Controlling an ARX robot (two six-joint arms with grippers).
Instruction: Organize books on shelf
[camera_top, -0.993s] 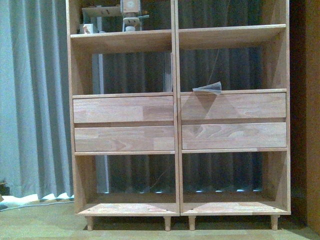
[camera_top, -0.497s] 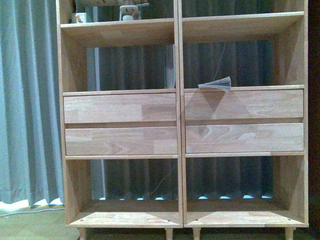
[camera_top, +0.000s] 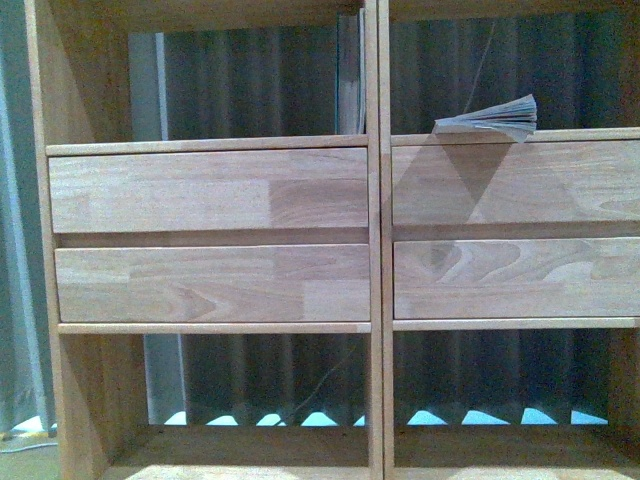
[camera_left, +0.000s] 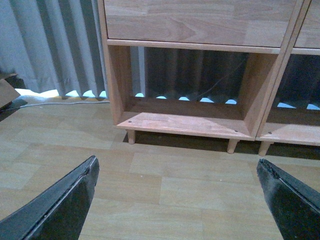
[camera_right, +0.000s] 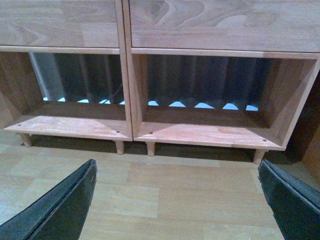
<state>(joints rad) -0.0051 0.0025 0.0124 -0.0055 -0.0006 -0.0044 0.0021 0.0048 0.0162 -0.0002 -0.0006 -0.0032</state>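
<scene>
Drawer fronts (camera_top: 210, 190), four of them, run across the middle of the light-wood bookcase (camera_top: 375, 230). In the open compartment above the upper right one we see the pale booklet (camera_top: 492, 118) lying at the front edge of the board, its pages fanned. A grey curtain (camera_top: 250, 80) shows through behind. Only the front view shows the booklet. The wrist views give us the bottom compartments, the short round legs (camera_left: 131, 136) and the plank floor (camera_right: 175, 195). The left gripper (camera_left: 176, 165) and the right gripper (camera_right: 176, 165) each hang above the floor, black fingers spread wide with nothing between them.
</scene>
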